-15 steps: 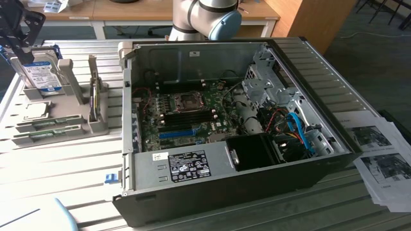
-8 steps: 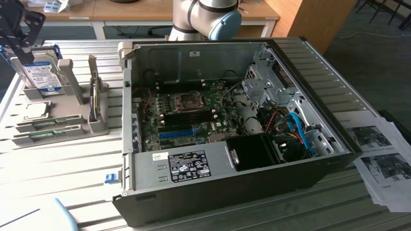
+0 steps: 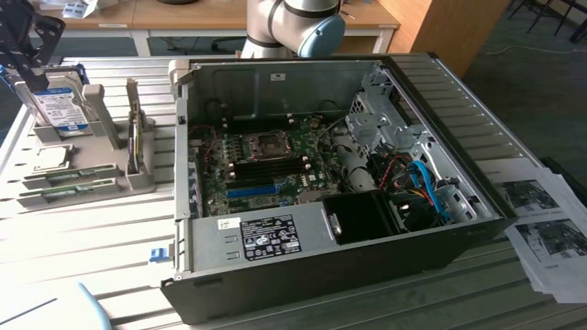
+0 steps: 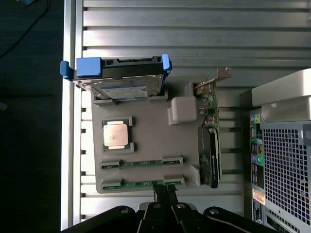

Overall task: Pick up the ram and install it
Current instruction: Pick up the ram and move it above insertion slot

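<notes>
Your fingers hang pressed together, empty, over the ram. In the exterior view it rests in the gray holder, 9 o'clock from the computer case, lying 9 to 3.

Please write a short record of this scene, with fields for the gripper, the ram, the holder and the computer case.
gripper: shut, above the holder, nothing held
ram: two sticks, the second nearest the gripper, both lying in the holder's slots
holder: gray, also carries a hard drive and a processor
computer case: open, beside the holder
</notes>
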### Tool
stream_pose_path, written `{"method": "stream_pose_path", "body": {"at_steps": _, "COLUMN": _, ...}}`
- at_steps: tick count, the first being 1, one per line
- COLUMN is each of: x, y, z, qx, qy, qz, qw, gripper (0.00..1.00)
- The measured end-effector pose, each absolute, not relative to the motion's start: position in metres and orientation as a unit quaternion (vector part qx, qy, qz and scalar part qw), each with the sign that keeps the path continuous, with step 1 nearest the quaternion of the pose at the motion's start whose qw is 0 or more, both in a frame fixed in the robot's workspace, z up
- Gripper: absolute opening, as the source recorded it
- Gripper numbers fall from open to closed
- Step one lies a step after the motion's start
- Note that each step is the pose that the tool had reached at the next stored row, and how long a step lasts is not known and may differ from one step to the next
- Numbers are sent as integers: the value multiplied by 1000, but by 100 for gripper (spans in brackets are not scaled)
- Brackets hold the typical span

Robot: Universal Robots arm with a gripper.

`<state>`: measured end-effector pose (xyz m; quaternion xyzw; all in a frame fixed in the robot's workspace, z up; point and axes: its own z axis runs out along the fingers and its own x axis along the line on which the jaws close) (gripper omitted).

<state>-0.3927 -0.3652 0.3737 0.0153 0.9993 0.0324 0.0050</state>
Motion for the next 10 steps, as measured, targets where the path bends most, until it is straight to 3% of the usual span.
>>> {"method": "stream_pose_path", "body": {"at_steps": 10, "x": -393, "y": -365, "z": 374, "qx": -4, "qy": 999, "qz": 34, "qw": 4, "gripper": 9}}
